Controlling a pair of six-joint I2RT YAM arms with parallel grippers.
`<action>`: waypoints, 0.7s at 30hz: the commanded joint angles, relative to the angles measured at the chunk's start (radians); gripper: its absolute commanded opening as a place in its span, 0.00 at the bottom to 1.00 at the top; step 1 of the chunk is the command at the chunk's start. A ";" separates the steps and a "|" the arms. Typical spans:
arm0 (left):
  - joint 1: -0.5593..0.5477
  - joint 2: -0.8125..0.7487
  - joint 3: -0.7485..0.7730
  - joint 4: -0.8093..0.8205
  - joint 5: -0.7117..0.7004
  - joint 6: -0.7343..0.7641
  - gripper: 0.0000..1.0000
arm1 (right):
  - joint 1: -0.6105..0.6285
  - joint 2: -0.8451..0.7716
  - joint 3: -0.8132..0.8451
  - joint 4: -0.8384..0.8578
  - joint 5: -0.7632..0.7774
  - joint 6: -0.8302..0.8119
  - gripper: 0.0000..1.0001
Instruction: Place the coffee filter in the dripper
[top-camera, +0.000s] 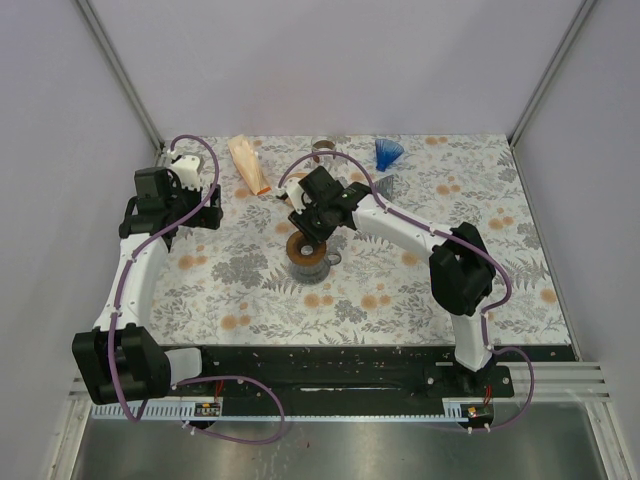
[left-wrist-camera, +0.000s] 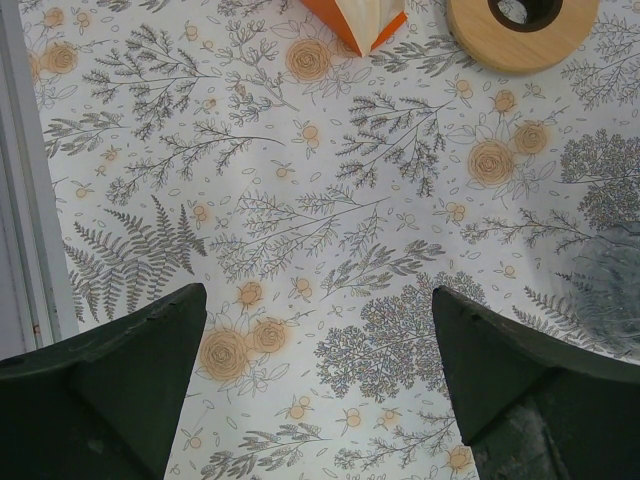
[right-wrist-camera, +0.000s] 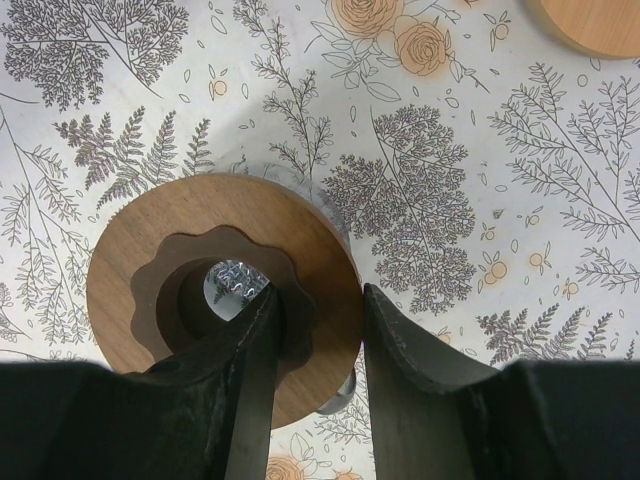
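Note:
A brown wooden ring with a scalloped hole (top-camera: 306, 249) sits on a glass cup (top-camera: 331, 259) mid-table. My right gripper (top-camera: 308, 232) straddles the ring's rim. In the right wrist view one finger (right-wrist-camera: 250, 340) is inside the hole of the ring (right-wrist-camera: 150, 270) and the other finger touches its outer edge, so the gripper (right-wrist-camera: 318, 295) is closed on the rim. A blue ribbed cone (top-camera: 388, 153) stands at the back. An orange and white filter pack (top-camera: 250, 165) lies at the back left. My left gripper (left-wrist-camera: 320, 330) is open and empty over bare cloth at the left (top-camera: 190, 205).
A pale wooden ring (top-camera: 323, 146) lies at the back centre; it also shows in the left wrist view (left-wrist-camera: 520, 35), beside the corner of the filter pack (left-wrist-camera: 365, 18). Its edge shows in the right wrist view (right-wrist-camera: 590, 20). Frame posts and walls bound the floral cloth (top-camera: 450, 290).

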 joint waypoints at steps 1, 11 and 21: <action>0.006 -0.009 0.004 0.031 0.015 0.008 0.99 | 0.013 -0.020 0.013 0.005 -0.016 -0.037 0.41; 0.008 -0.007 0.004 0.031 0.015 0.010 0.99 | 0.013 -0.057 0.076 -0.048 -0.001 -0.067 0.67; 0.008 -0.015 0.000 0.031 0.012 0.016 0.99 | -0.190 -0.125 0.130 0.087 0.144 0.122 0.99</action>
